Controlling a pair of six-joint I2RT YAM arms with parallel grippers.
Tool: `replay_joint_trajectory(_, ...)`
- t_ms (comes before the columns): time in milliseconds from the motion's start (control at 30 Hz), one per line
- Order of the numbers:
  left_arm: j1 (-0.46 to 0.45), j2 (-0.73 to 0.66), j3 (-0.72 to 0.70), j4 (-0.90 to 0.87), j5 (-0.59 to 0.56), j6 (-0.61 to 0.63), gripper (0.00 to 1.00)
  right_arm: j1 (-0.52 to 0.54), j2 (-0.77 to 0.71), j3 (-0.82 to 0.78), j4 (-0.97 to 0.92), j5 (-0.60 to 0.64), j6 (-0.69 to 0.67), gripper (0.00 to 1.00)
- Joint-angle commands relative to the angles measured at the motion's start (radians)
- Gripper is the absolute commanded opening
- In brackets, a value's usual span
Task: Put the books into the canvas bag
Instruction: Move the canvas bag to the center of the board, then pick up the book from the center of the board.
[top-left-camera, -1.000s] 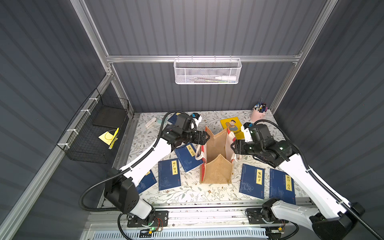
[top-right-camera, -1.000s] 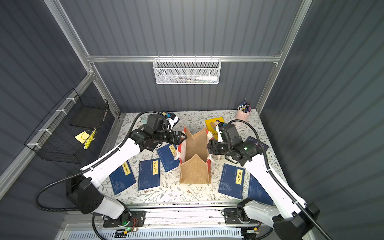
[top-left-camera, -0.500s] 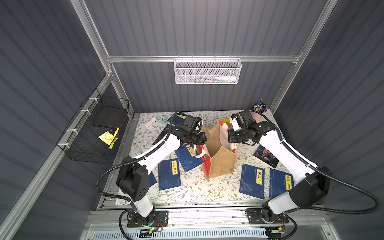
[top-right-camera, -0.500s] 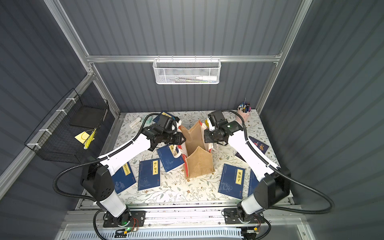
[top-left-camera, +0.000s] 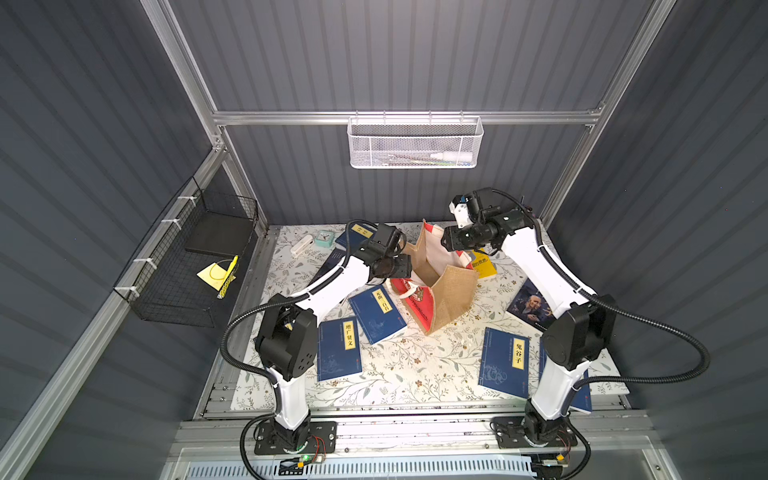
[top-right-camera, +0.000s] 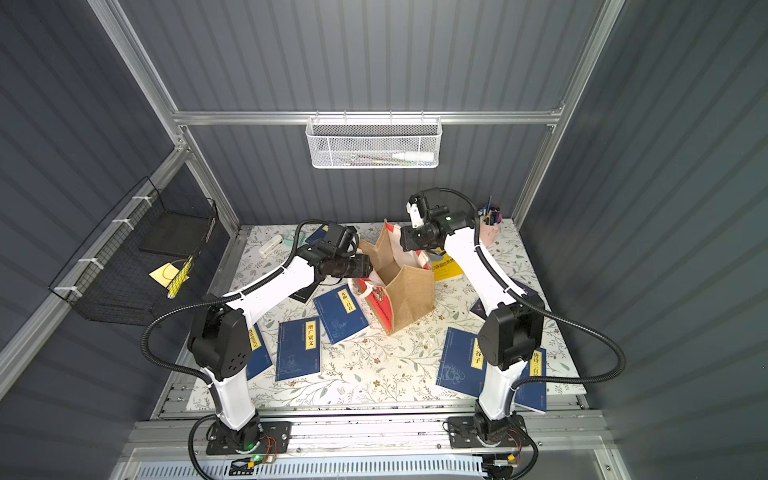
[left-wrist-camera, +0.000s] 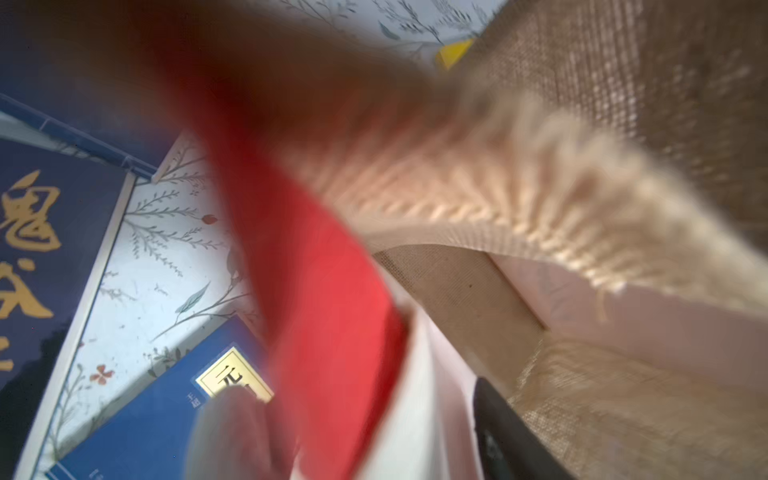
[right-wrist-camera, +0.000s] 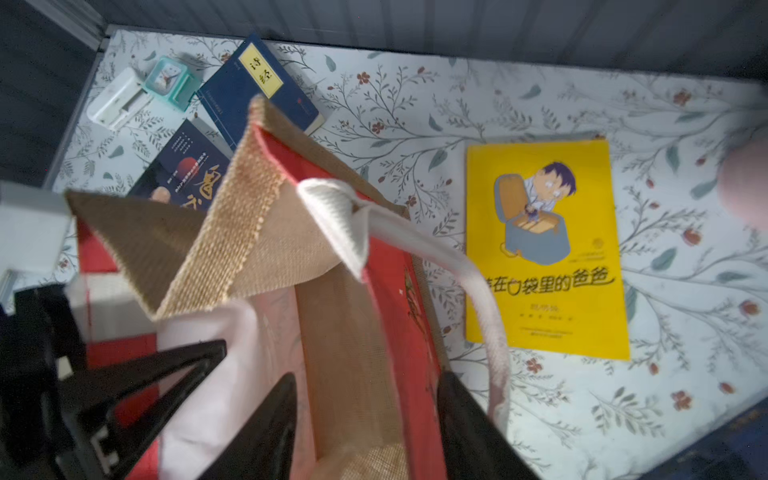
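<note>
Tan burlap tote with red stripes (top-left-camera: 452, 291) gaped, only bare lining showing inside. Right claw (right-wrist-camera: 368, 376) straddled its wall, unclenched; left claw (top-left-camera: 407, 267), I couldn't tell.

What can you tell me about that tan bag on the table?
The canvas bag is a boxy tote of tan burlap with red-and-white side panels and white handles. It stands on the floral table among books, mouth open, no book visible inside. The left gripper and right gripper meet its rim from opposite sides; the right one's open fingers straddle a wall.
</note>
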Motion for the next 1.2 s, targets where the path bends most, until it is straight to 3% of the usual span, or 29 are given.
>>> replay_joint_trajectory(0, 0.019, -0.046, 0.036, -0.044, -0.025, 0.028, 0.76, 0.001, -0.048, 0.027, -0.060, -0.007, -0.010, 0.64)
replay_joint_trajectory(100, 0.030, -0.103, 0.033, -0.071, -0.036, 0.050, 0.84, 0.009, -0.123, -0.007, -0.067, 0.008, 0.021, 0.66)
replay_joint_trajectory(267, 0.048, -0.232, -0.011, -0.110, -0.067, 0.058, 0.99, 0.118, -0.281, -0.097, -0.069, 0.194, 0.053, 0.67)
replay_joint_trajectory(433, 0.063, -0.402, -0.105, -0.153, -0.090, 0.046, 0.99, 0.285, -0.382, -0.153, -0.103, 0.306, 0.119, 0.67)
replay_joint_trajectory(667, 0.085, -0.601, -0.312, -0.287, -0.194, -0.013, 1.00, 0.566, -0.406, -0.253, -0.120, 0.446, 0.249, 0.67)
replay_joint_trajectory(800, 0.104, -0.653, -0.433, -0.380, -0.239, -0.085, 0.99, 0.661, -0.348, -0.341, -0.086, 0.429, 0.362, 0.67)
replay_joint_trajectory(933, 0.118, -0.669, -0.562, -0.375, -0.214, -0.117, 1.00, 0.728, -0.269, -0.407, -0.040, 0.379, 0.463, 0.67)
replay_joint_trajectory(1167, 0.214, -0.656, -0.714, -0.301, -0.154, -0.129, 0.99, 0.761, -0.146, -0.495, 0.088, 0.247, 0.562, 0.66)
